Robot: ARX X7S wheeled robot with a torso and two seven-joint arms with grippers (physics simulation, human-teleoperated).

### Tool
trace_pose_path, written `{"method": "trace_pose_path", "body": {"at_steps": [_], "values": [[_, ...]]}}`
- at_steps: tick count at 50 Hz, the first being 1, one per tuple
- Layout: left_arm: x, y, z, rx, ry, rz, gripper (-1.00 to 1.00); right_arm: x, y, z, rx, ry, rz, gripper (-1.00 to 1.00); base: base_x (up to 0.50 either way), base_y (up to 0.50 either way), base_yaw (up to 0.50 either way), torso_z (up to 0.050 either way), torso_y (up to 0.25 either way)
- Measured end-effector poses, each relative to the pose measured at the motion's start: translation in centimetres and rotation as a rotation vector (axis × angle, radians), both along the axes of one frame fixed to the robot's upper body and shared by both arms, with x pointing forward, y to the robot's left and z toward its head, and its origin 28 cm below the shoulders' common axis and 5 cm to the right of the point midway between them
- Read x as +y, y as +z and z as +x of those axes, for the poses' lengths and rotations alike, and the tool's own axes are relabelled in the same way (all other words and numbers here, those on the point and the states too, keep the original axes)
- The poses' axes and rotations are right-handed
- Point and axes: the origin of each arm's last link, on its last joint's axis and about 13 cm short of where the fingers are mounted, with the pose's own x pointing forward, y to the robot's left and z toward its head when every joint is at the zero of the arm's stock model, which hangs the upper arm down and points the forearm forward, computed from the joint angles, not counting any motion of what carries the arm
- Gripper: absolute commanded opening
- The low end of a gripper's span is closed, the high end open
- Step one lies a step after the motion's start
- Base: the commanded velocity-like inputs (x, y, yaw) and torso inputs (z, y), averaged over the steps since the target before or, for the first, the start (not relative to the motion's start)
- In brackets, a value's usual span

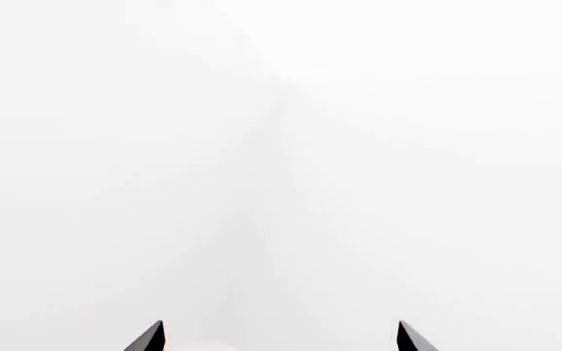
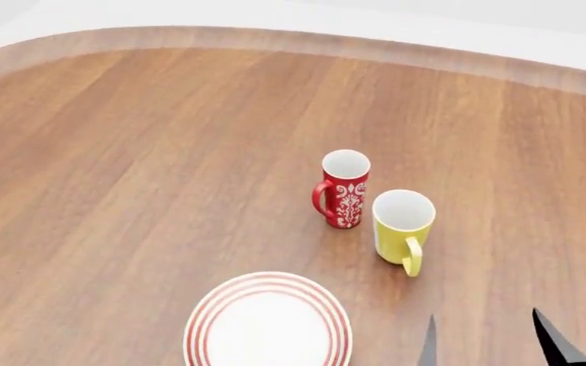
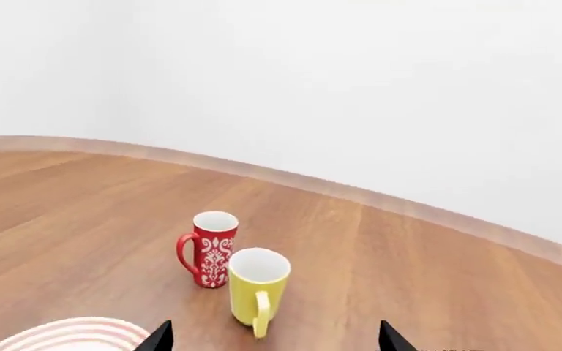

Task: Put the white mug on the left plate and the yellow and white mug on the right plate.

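Observation:
The yellow and white mug stands upright on the wooden table, handle toward me; it also shows in the right wrist view. Close behind it to the left stands a red patterned mug. One white plate with red rings lies near the front edge, and I cannot tell whether it is the left or the right one. My right gripper is open, hanging in front of the yellow mug with nothing between its fingers. My left gripper is open and faces only plain white. The white mug is out of view.
The wooden table has a curved pale rim at the far side, with a white wall beyond. The red mug nearly touches the yellow one. The plate's edge lies beside the right gripper's finger.

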Motion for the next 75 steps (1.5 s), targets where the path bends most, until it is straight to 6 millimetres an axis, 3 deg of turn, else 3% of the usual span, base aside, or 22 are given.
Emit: {"method": "trace_pose_path", "body": {"at_steps": [22,44,58,75], "values": [[-0.1,0.8,-0.5,-0.034,-0.004,0.01,1.0,-1.2,1.3,-3.6,0.13,0.285,-0.044,1.0,0.0,0.0,0.0,0.0,0.0],[-0.1,1.0,-0.8,-0.046,-0.016,0.009,1.0,-1.3,1.3,-5.1,0.232,0.539,-0.071,1.0,0.0,0.0,0.0,0.0,0.0],[-0.1,1.0,-1.0,-0.054,-0.046,-0.024,1.0,-1.3,0.9,-4.8,0.317,0.61,-0.108,1.0,0.0,0.0,0.0,0.0,0.0],[0.0,0.9,-1.1,-0.06,-0.062,-0.044,1.0,-1.6,-0.2,-2.4,0.397,0.695,-0.127,1.0,0.0,0.0,0.0,0.0,0.0]]}}
